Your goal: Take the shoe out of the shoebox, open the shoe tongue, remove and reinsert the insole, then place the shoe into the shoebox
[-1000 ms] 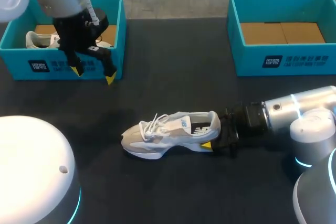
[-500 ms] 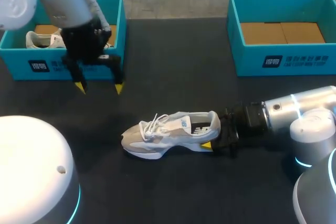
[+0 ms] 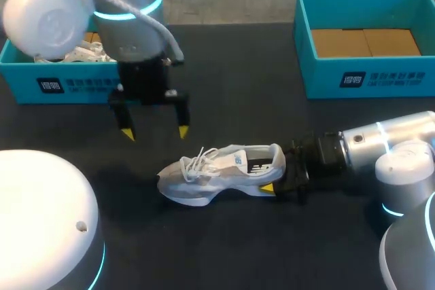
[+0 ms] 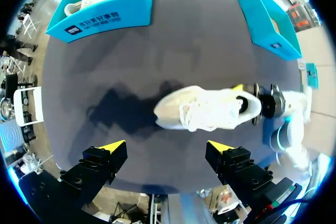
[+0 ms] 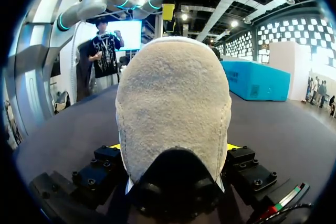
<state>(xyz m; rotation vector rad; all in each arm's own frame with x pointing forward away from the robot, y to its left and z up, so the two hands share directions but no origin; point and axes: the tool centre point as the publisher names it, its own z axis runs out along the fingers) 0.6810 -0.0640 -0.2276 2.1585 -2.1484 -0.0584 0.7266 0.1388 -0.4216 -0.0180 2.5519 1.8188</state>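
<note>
A white and grey sneaker [image 3: 217,171] lies on its sole in the middle of the black table, toe to the left. My right gripper [image 3: 275,174] is shut on its heel. In the right wrist view the heel [image 5: 173,114] fills the space between the fingers [image 5: 102,163]. My left gripper [image 3: 155,132] hangs open just behind and left of the toe, with nothing in it. Seen from the left wrist, the sneaker [image 4: 207,109] lies ahead of the open left gripper [image 4: 167,146], laces up.
A teal shoebox [image 3: 75,85] at the back left holds another white shoe [image 3: 85,51], partly hidden by my left arm. A second teal shoebox [image 3: 367,79] at the back right shows only its cardboard floor. White robot bases fill both front corners.
My left arm has moved away from the left shoebox, rightwards and towards the sneaker, its gripper still open. The right arm and the sneaker have not moved.
</note>
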